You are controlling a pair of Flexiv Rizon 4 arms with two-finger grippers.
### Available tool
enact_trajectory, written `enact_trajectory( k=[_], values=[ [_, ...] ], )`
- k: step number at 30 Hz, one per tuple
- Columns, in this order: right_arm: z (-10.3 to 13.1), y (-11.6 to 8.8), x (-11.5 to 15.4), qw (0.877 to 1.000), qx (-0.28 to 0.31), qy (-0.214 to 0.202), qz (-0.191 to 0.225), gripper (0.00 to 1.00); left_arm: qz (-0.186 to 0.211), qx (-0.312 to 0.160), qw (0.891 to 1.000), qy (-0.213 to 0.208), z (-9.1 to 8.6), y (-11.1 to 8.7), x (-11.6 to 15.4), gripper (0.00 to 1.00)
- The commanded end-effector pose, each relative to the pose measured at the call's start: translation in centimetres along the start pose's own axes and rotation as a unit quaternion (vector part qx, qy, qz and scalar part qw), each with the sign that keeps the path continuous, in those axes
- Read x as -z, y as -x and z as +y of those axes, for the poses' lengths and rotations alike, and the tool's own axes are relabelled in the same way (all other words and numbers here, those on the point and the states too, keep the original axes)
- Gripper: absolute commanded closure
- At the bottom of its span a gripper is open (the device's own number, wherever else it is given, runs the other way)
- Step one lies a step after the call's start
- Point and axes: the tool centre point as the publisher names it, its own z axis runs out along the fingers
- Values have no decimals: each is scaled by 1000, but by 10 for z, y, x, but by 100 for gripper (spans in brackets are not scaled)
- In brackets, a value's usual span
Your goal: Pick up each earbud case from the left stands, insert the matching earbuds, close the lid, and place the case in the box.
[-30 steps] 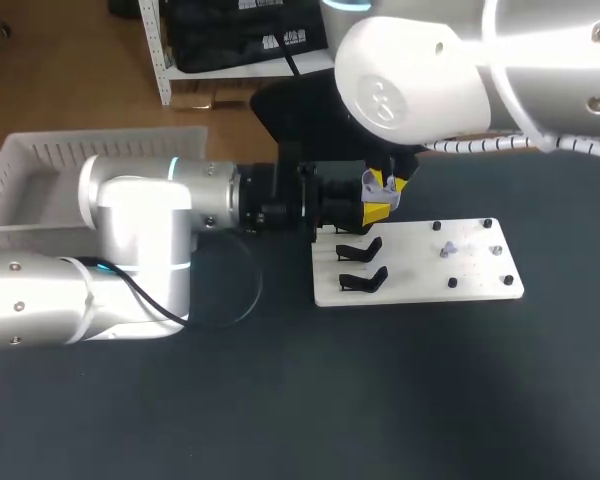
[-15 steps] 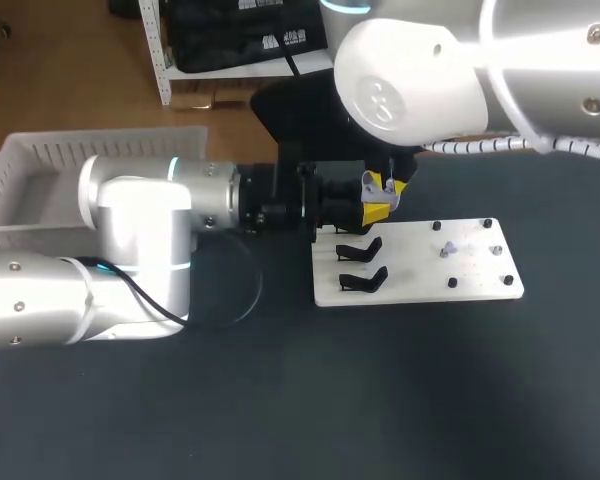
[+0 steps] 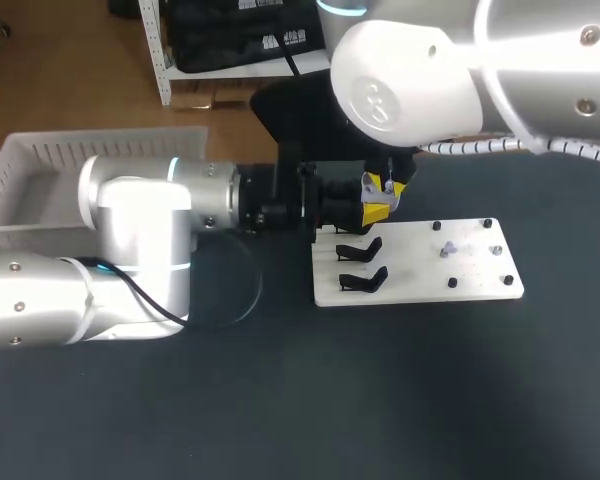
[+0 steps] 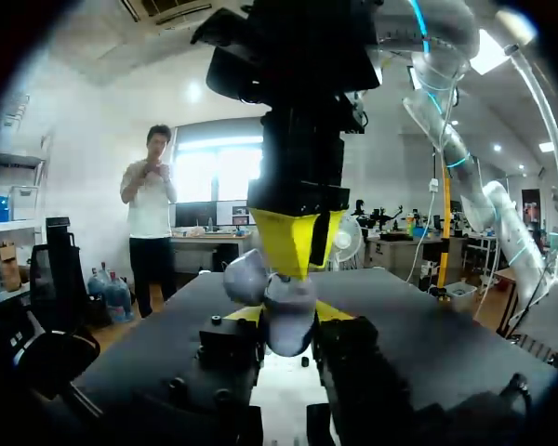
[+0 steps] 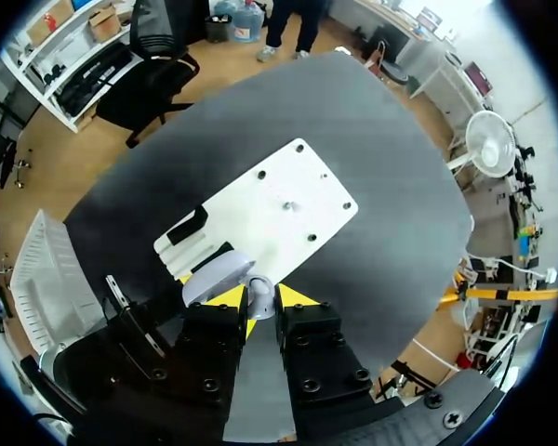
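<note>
While left gripper [image 3: 378, 208] clamps the lavender earbud case [image 4: 277, 307] from two sides, the case hangs off the table [image 3: 380, 400], just past the far left corner of the white board [image 3: 430, 265]. Case lid is open, tilted to the left. Right gripper [image 5: 258, 302] comes straight down from above onto the open case, its fingers nearly together and pinching a small pale earbud [image 5: 259, 290] at the case mouth. Three black stands [image 3: 361, 264] sit at the board's left end, the two in full view bare. Small pegs on the board's right half. White box [image 3: 30, 175] sits at the far left of the table, well apart from the case.
</note>
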Motion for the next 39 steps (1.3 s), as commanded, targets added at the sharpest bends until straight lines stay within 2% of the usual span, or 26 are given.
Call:
enact_trajectory(
  k=[1,4,8,13,19,30,34,37,39],
  values=[
    [3,0,-2,1000,-1,-2,0,100,-2,-2,1000,3,-2,1,-1,100],
    [4,-1,-2,1000,0,-2,1,100,-2,-2,1000,3,-2,1,-1,100],
    [4,-1,-2,1000,0,-2,1,93,-2,-2,1000,3,-2,1,-1,100],
    [4,0,-2,1000,-2,-1,1,91,-2,-2,1000,3,-2,1,-1,100],
    [5,0,-1,1000,-2,0,2,77,-2,-2,1000,3,-2,1,-1,100],
    [4,-1,1,1000,-1,0,1,77,-2,-2,1000,3,-2,1,-1,100],
    [-7,-5,14,1000,4,8,-8,75,-2,-2,1000,3,-2,1,-1,100],
    [-20,-6,27,1000,-1,26,-16,65,-2,-2,1000,3,-2,1,-1,100],
    [-27,-8,35,998,10,57,-26,59,-2,-2,1000,3,-2,1,-1,100]
  ],
)
